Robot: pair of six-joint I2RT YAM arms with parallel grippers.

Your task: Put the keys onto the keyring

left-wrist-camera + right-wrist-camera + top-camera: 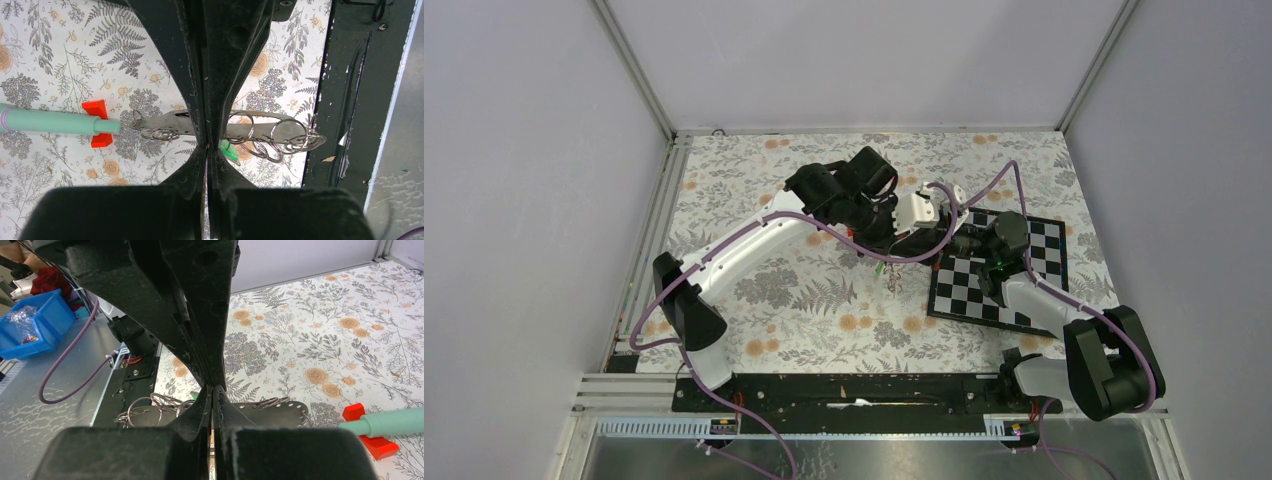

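**Item: keyring** (165, 121). Grey strap carrying several split rings (272, 147), hanging above the worktop (60, 55) at mid-table, between the two arms.

**Green key** (230, 150). Its head is showing just under the strap, beside the left fingers. I am not making out whether it is sitting on a ring, and I am not finding the plain key. I am judging the threading unfinished.

**Left fingers** (185, 75). Closed, gripping the strap across its middle, with the arm reaching forward and to the right.

**Right fingers** (190, 315). Closed at the strap's edge, though I cannot tell what they are pinching. The arm is folding in over the checkerboard (999, 270).

**Teal stick** (50, 121). Near the strap's end.
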